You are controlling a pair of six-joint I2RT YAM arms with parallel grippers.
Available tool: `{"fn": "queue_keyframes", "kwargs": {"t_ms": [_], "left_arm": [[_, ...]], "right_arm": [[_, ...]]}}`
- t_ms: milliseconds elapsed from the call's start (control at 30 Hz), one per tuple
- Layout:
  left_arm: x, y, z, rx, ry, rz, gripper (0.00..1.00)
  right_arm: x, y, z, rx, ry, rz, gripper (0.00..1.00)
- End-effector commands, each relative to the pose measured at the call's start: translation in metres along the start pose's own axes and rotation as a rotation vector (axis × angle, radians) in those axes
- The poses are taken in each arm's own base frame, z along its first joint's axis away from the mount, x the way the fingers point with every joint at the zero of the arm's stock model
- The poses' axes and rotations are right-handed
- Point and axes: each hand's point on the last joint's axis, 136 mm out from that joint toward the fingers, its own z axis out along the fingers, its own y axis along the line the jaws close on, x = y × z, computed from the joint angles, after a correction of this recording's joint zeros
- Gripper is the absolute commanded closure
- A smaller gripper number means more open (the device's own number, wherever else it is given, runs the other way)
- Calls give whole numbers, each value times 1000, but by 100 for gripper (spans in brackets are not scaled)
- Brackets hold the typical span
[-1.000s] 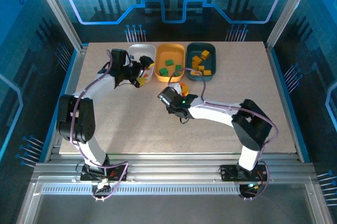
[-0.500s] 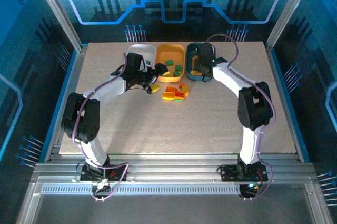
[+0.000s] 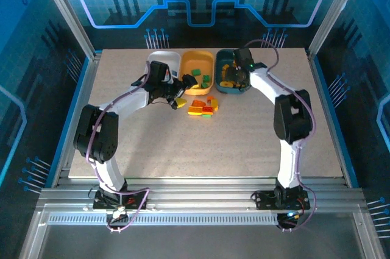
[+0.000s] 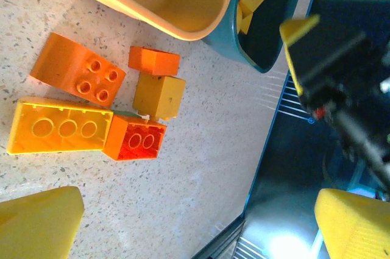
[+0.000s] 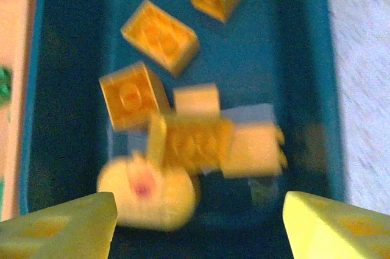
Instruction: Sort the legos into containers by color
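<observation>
- Legos [image 3: 204, 108] in orange-red and yellow are lying loose in a small cluster on the bench [image 3: 152, 149], just on the near side of the orange-yellow tray [image 3: 186, 58].
- Yellow bricks [image 5: 159, 28] are sitting in the teal tray [image 3: 226, 92] and green bricks [image 3: 196, 73] in the orange-yellow one. The left arm is partly hiding the white tray [image 3: 159, 58], far left.
- Sorting is looking well along, with that cluster waiting.
- Left pincer [image 4: 195, 228] is hovering released beside the cluster, its arm bending rightward.
- Right pincer [image 5: 198, 228] is hanging over the teal tray, fingers spread and gripping nothing, its arm reaching far.
</observation>
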Motion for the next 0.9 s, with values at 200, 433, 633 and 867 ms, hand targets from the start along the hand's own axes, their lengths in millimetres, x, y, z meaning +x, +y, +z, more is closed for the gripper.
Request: {"fn": "queue_keyframes", "kwargs": {"t_ms": [200,433,633,867], "left_arm": [[19,7,11,-206,18,185,5],[19,15,14,-500,-76,426,6],[27,12,27,-682,-141,590,4],[31,16,52,-877,-184,715,1]], "right_arm": [[101,-10,-109,-75,-156,11,24],[120,-23,-139,-29,-267,-6,22],[128,-38,-139,-6,-309,85,20],[135,-50,-132,16,-259,138,18]]}}
